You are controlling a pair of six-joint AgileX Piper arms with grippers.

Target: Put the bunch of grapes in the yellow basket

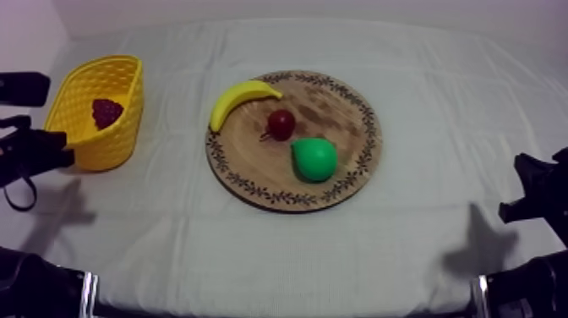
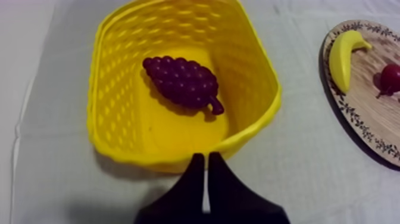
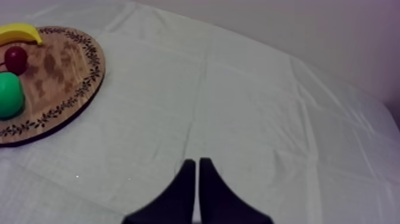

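Observation:
The purple bunch of grapes (image 2: 181, 81) lies on the floor of the yellow basket (image 2: 119, 89), which stands at the table's left (image 1: 127, 127) with the grapes (image 1: 106, 112) inside. My left gripper (image 2: 206, 162) is shut on nothing, its fingers together as a narrow wedge just outside the basket's near rim. It is raised at the left side (image 1: 63, 155), beside the basket. My right gripper (image 3: 197, 167) is shut too, over bare cloth at the right side (image 1: 526, 182), far from the round wooden board (image 1: 346, 106).
On the board lie a banana (image 1: 241, 99), a small red fruit (image 1: 281, 123) and a green pear (image 1: 314, 158). The board's rim (image 2: 351, 113) lies beside the basket. Open cloth stretches between the board (image 3: 59, 65) and my right gripper.

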